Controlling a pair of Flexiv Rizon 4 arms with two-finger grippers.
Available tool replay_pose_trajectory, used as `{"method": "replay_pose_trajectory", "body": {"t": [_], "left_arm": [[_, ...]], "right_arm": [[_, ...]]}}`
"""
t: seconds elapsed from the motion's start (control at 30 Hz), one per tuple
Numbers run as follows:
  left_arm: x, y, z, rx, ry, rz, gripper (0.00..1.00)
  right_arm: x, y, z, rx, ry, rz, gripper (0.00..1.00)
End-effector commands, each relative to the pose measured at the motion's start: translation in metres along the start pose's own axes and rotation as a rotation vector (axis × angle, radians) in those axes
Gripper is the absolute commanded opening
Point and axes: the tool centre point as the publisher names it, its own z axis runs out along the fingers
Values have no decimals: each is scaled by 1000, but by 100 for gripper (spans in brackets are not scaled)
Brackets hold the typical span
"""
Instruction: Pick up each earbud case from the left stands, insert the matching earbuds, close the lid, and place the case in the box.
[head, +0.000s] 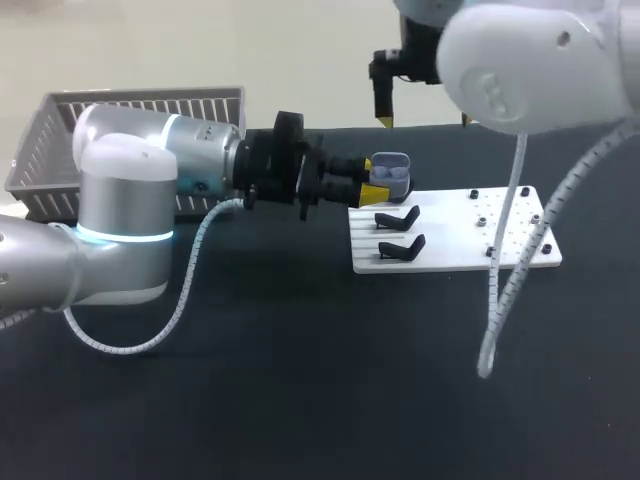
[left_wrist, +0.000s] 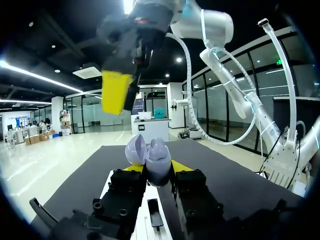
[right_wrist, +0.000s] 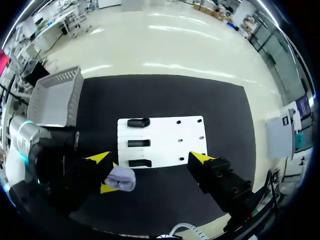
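Note:
My left gripper (head: 372, 186) is shut on a pale lavender earbud case (head: 390, 170), held a little above the back left corner of the white plate (head: 455, 250). The case (left_wrist: 159, 161) sits upright between the yellow-tipped fingers, with its lid (left_wrist: 135, 148) swung open. My right gripper (head: 425, 118) hangs well above the case, open and empty; one of its yellow fingertips (left_wrist: 115, 91) shows overhead in the left wrist view. From the right wrist view, the case (right_wrist: 122, 178) lies far below my right gripper (right_wrist: 150, 159), nearer one finger.
The white plate (right_wrist: 170, 137) carries three black stands (right_wrist: 138, 143) along its left side and small dark fittings (head: 480, 205) on the right. A grey slatted basket (head: 140, 110) stands at the table's back left. My right arm's white cable (head: 505, 270) hangs over the plate.

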Motion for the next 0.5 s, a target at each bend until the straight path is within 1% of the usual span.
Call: {"method": "replay_pose_trajectory", "body": {"t": [0.03,0.13,0.23,0.4,0.5], "left_arm": [[0,-1,0,-2,0,1,0],[0,-1,0,-2,0,1,0],[0,-1,0,-2,0,1,0],[0,-1,0,-2,0,1,0],[0,-1,0,-2,0,1,0]], "right_arm": [[-3,-8,11,-34,-40,23,100],[-8,-9,19,-48,-12,36,100],[-8,-6,28,-57,16,34,100],[-3,0,40,-61,46,28,100],[2,3,43,-68,59,20,100]]}}
